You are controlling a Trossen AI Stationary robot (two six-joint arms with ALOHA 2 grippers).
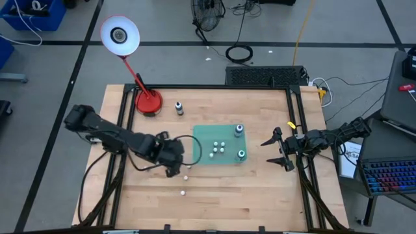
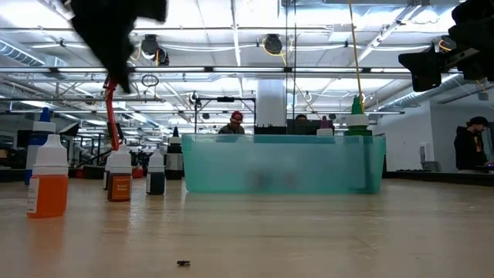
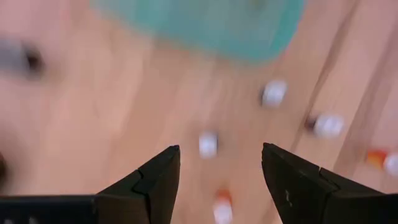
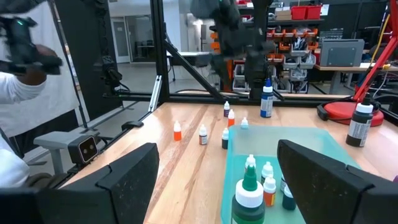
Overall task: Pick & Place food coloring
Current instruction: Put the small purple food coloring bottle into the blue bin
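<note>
Several tiny food coloring bottles (image 1: 218, 149) stand upright in the teal tray (image 1: 207, 138), with two larger ones (image 1: 239, 130) beside them. More small bottles (image 1: 185, 175) stand loose on the wood near the tray's left side; in the low view one is orange (image 2: 48, 181). A dark bottle (image 1: 179, 108) stands beside the red lamp base (image 1: 148, 101). My left gripper (image 3: 221, 149) hovers open above the loose bottles (image 3: 208, 144), pointing steeply down, with nothing between its fingers. My right gripper (image 1: 268, 151) waits open at the table's right edge, level, facing the tray (image 4: 311, 143).
The lamp's red arm and white shade (image 1: 119, 34) rise over the far left corner. Black frame rails (image 1: 303, 130) run along both table sides. People show in the room behind. Bare wood (image 1: 247, 195) lies toward the near edge.
</note>
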